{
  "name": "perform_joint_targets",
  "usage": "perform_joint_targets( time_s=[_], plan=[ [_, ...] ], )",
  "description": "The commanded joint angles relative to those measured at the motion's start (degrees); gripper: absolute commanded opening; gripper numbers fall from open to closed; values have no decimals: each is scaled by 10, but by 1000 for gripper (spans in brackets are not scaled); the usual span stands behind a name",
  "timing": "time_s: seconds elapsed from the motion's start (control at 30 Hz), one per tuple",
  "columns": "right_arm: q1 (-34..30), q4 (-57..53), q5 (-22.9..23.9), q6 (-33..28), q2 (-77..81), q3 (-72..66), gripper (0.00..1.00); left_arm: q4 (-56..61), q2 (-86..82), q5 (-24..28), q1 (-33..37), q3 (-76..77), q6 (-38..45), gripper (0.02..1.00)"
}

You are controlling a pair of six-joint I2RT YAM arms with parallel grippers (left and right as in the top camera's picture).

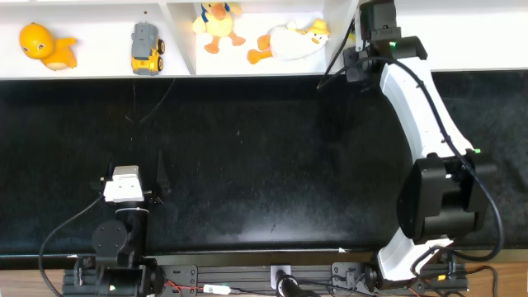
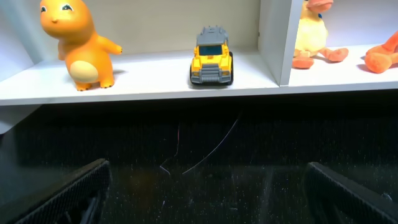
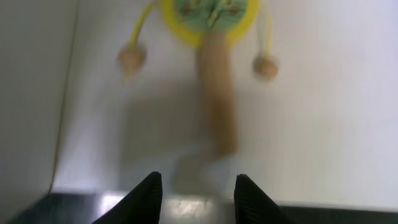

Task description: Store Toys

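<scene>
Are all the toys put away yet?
Nearly. Done: the orange figure, yellow truck, yellow duck and white duck sit on the shelf. In hand: the right gripper, open, is at the shelf's end compartment, where the rattle drum lies just ahead of it. Left: probably only drawing that arm back.

The left end effector and right end effector (outstretched) gape.

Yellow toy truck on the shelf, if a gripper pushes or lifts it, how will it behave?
The yellow toy truck stands on wheels, nose toward the shelf edge, so a push along its length would probably roll it. Its body looks like hard moulded plastic, so likely stiff and fairly light.
</scene>
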Motion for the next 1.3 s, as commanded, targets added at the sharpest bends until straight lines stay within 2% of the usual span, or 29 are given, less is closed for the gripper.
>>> perform_joint_targets(
  time_s=[0.03, 0.07, 0.1, 0.17, 0.33, 0.5, 0.8, 0.9, 1.0, 1.1, 1.23, 1.3],
  plan=[
    [42, -47, 10, -2, -107, -57, 516, -1, -6, 0, -2, -1, -2, 998],
    [45, -56, 18, -2, -131, -85, 625, -1, -6, 0, -2, -1, -2, 998],
    [47, -66, 28, -2, -162, -121, 827, -1, -6, 0, -2, -1, -2, 998],
    [46, -95, 31, -2, -228, -182, 993, -1, -6, 0, -2, -1, -2, 998],
    [46, -138, 24, -2, -424, -295, 996, -1, -6, 0, -2, -1, -2, 993],
    [45, -151, 24, -2, -517, -308, 996, -1, -6, 0, -2, -1, -2, 998],
    [37, -150, 23, -2, -573, -308, 998, -1, -6, 0, -2, -1, -2, 996],
    [37, -123, -30, 7, -577, -317, 996, -1, -6, 0, -2, -1, -2, 998],
    [21, -106, -26, 3, -586, -337, 996, -1, -6, 0, -2, -1, -2, 998],
    [-37, -128, -23, -20, -590, -367, 996, -1, -6, 0, -2, -1, -2, 998],
    [-164, -101, -28, -72, -592, -411, 996, -1, -6, 0, -2, -1, -2, 998],
    [-243, -78, -54, -153, -591, -429, 998, -1, -6, 0, -2, -1, -2, 996]
  ],
)
